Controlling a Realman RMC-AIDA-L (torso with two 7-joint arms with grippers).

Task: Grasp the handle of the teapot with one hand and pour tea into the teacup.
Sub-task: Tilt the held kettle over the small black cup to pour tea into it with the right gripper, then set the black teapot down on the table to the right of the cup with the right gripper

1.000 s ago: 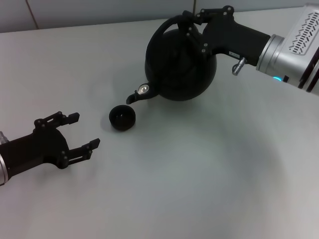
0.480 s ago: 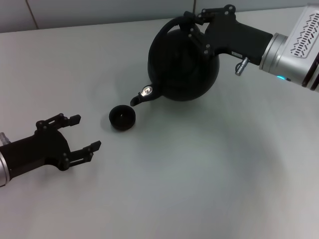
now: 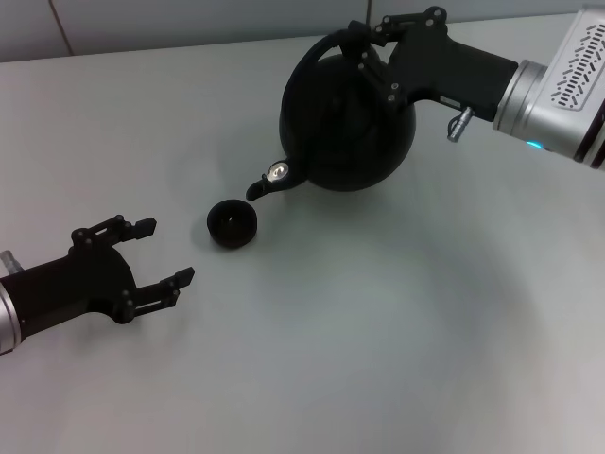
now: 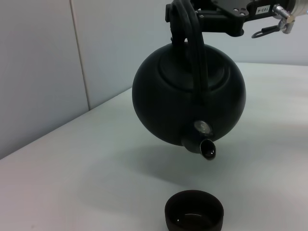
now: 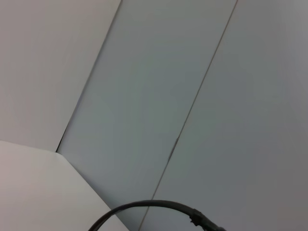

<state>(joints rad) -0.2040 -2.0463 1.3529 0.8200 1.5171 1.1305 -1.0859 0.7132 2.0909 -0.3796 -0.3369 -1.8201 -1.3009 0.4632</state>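
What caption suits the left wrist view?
Right gripper holds the tilted teapot by its handle, spout above the teacup.

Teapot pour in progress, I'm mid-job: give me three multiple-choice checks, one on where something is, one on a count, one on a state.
1. Where is the spout of the round matte black teapot?
A. Above and just beside the small squat black teacup
B. Dipped inside the cup
C. Pointing away from the cup

2. How many cups stand on the pale grey table?
A. Three
B. Two
C. One

3. What is the teapot's state?
A. Standing upright on the table
B. Lifted and tilted spout-down
C. Lying on its side on the table

Answers: 1 A, the left wrist view shows the spout over the table just next to the cup, clear of it. 2 C, only one cup shows. 3 B, the right tool grips the black arched handle and the pot hangs in the air, while the left tool waits open near the cup.
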